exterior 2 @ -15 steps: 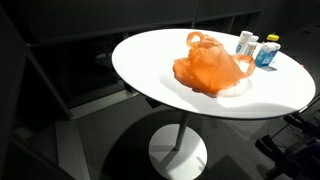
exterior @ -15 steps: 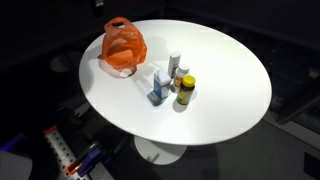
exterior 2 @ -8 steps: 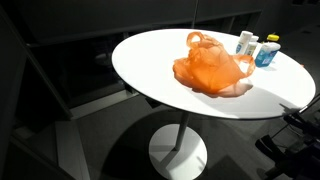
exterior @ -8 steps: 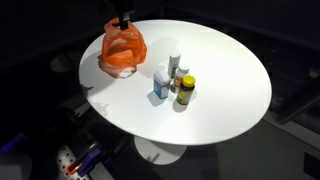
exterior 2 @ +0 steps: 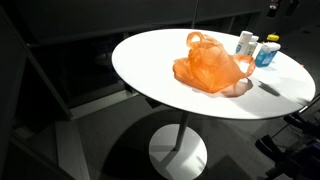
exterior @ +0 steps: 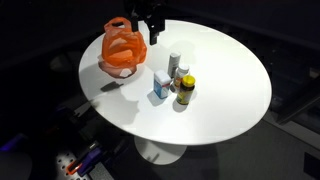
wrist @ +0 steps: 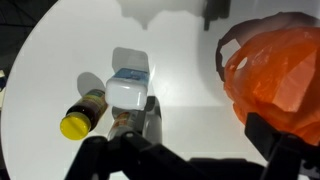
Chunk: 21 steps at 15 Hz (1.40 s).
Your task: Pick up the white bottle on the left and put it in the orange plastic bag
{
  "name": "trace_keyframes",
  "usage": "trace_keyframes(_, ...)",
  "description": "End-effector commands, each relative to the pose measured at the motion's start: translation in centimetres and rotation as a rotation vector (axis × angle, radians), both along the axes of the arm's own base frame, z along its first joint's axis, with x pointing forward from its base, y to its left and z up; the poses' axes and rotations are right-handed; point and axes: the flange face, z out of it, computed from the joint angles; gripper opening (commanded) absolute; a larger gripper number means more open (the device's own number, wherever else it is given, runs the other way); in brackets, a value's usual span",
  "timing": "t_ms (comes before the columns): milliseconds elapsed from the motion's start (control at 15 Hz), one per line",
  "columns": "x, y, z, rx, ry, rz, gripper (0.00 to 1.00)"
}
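A cluster of small bottles stands near the table's middle. It holds a white bottle with a blue label [exterior: 161, 85], two white-capped bottles [exterior: 175, 62] behind it, and a yellow-capped bottle [exterior: 185, 92]. The orange plastic bag [exterior: 122, 48] sits at the table's edge and also shows in the other exterior view [exterior 2: 210, 65] and the wrist view [wrist: 282, 70]. My gripper [exterior: 151, 28] hangs open and empty above the table, between the bag and the bottles. In the wrist view my gripper [wrist: 185, 150] frames bare table, with the white bottle's top [wrist: 128, 88] to the left.
The round white table [exterior: 230, 100] stands on a single pedestal, with dark floor all around. Clutter with red and blue parts lies on the floor [exterior: 75, 160]. The bag's handles stand up open [exterior 2: 198, 40].
My gripper has come into an exterior view from the top edge and moved right, from behind the bag to between the bag and the bottles. Bag and bottles have not moved.
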Motion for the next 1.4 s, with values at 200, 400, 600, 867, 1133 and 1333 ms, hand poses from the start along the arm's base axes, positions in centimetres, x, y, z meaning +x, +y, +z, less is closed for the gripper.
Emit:
trace_keyframes(200, 5.3, -2.4, -3.6, -0.015, -0.015, -0.026, 1.0)
trace_keyframes(400, 6.9, -2.9, -5.1, -0.036, -0.026, -0.025, 1.0)
trace_keyframes(600, 8.1, -3.4, -6.3, -0.051, -0.03, -0.03, 1.0)
trace_keyframes(867, 9.2, -4.0, -7.3, -0.069, -0.034, -0.028, 1.0)
trace_keyframes(1133, 9.8, -4.3, -8.1, -0.092, -0.03, -0.021, 0.58)
trace_keyframes(1333, 9.9, -4.6, -7.8, -0.111, -0.019, -0.023, 0.34)
